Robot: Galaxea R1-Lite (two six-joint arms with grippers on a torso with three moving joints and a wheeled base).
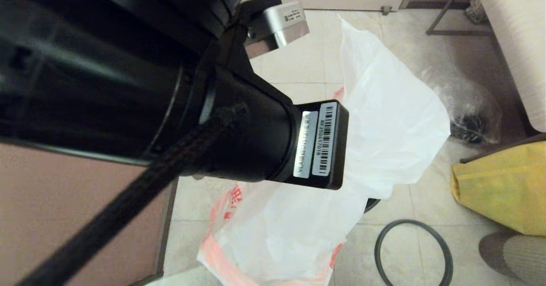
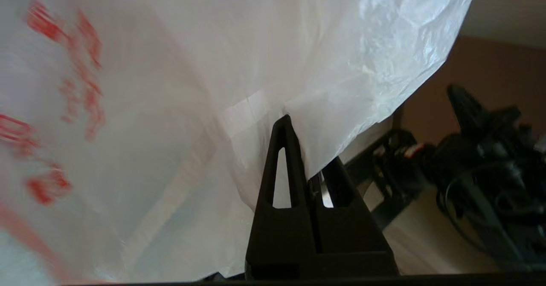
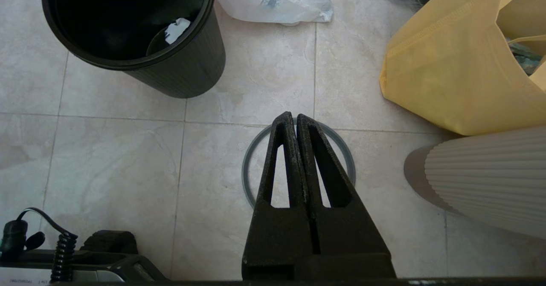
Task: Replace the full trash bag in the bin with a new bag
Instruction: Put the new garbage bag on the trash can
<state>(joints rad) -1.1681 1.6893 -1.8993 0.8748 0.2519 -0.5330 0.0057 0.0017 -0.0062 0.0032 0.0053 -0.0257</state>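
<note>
Left wrist view: left gripper (image 2: pixel 298 126) fingers pinched on the new bag (image 2: pixel 192 107). Right wrist view alone shows the bin (image 3: pixel 183 70) with a small white scrap inside; right gripper (image 3: pixel 294 119) fingers together, holding nothing.

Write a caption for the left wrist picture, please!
Left gripper shut on the new bag, its thin white plastic hanging close.

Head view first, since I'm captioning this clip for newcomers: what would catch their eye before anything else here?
The left arm, huge and black, fills the head view's left and middle. Behind it billows the new bag, white with a pink border, pinched in the shut left pincer. Lower down on the tiled floor lies the dark grey hoop, off the bin, with a yellow bag at the right.
</note>
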